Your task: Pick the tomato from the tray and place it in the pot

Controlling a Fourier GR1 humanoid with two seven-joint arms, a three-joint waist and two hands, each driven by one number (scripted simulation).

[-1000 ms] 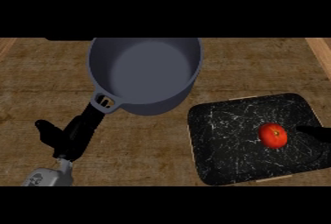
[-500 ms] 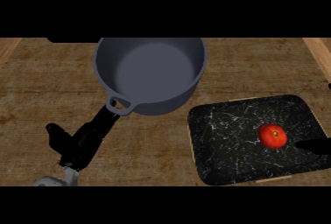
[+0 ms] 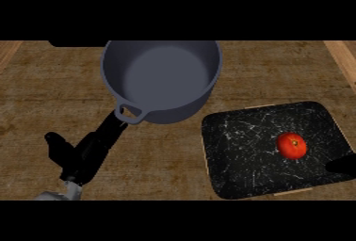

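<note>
Right hand (image 3: pixel 342 165) shows only as a dark tip at the right edge, over the tray's near-right corner, just short of the tomato (image 3: pixel 292 145); can't tell whether its fingers are apart or together. Left hand (image 3: pixel 73 157) sits at lower left and reaches up to the pot's small loop handle, seemingly holding the pot by it. Tomato is on the black marbled tray (image 3: pixel 240 155), right of centre, not yet touched. Grey pot (image 3: pixel 161 77) stands empty up-left of the tray, well apart from the tomato. Step looks like the approach, pre-grasp. Next move needs the right hand over the tomato, fingers closed round it, then lift and carry up-left over the pot rim. Tomato is near round, stem dimple facing up, slightly taller than wide in view; no real long axis.
</note>
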